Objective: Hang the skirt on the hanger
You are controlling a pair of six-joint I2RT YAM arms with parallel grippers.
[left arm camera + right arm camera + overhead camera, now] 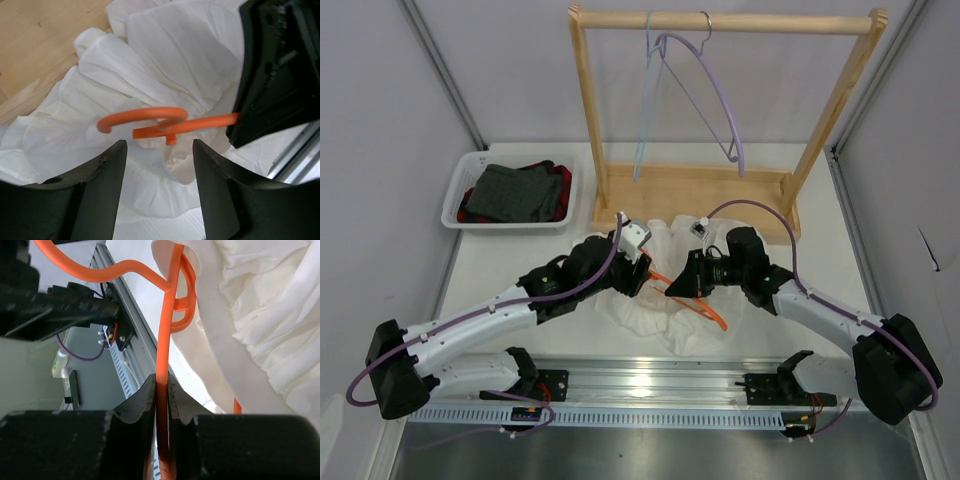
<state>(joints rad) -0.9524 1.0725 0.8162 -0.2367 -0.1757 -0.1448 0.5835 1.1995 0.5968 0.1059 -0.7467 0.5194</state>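
Between my right jaws the orange hanger (163, 365) is pinched tight along one bar, its hook (150, 111) lying just ahead of my left jaws, which stand wide and empty. Under both, the white skirt (655, 322) lies crumpled on the tabletop (505, 262), near the wooden rack (690, 190).

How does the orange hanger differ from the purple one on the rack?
The orange hanger is clamped in the right gripper, lying low over the skirt; the purple hanger hangs from the wooden rail. The orange hanger looks thicker, the purple hanger thinner. Both have curved hooks.
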